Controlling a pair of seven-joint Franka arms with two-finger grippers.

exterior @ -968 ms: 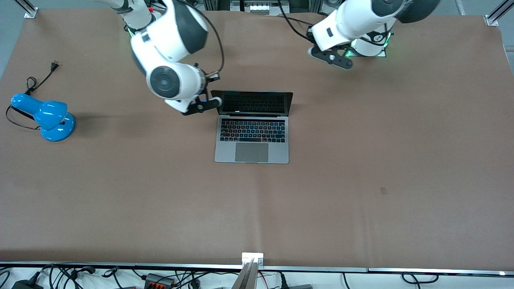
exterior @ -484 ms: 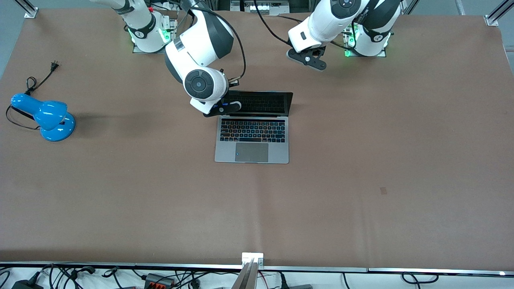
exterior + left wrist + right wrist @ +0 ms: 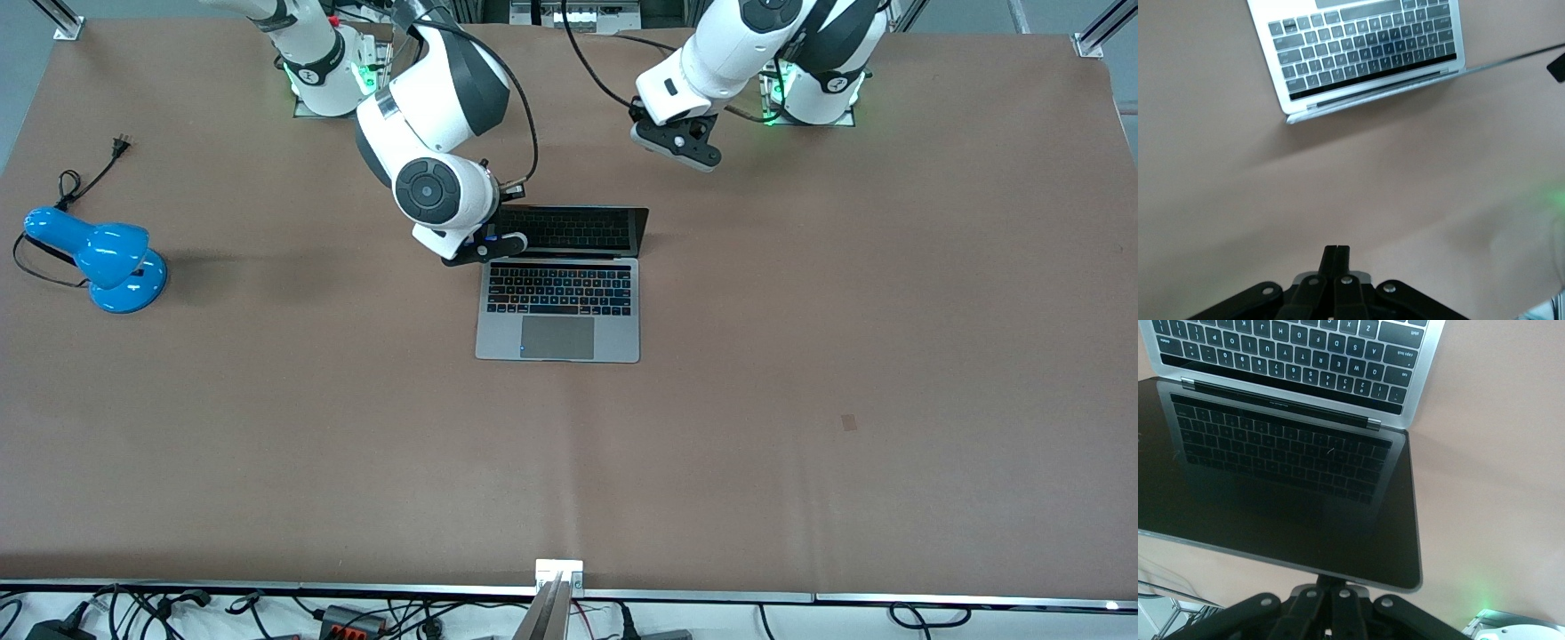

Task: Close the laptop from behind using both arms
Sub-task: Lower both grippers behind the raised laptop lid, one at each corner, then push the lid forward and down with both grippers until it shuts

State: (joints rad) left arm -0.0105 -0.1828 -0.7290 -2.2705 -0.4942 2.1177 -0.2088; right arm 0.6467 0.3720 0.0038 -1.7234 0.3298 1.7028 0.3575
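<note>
Now both sets of jaws are pressed together: the right gripper (image 3: 498,244) sits at the top edge of the laptop (image 3: 558,307) screen at the right arm's end, while the left gripper (image 3: 680,147) hangs over bare table (image 3: 800,373), farther from the front camera than the lid. For a clean close, the left should reach the lid's other corner first, then both push evenly so the open laptop at mid-table doesn't twist.

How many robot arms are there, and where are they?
2. The right arm reaches down to the open laptop, at its screen's corner. The left arm hangs over the bare table, up by the robots' bases, not touching the laptop.
</note>
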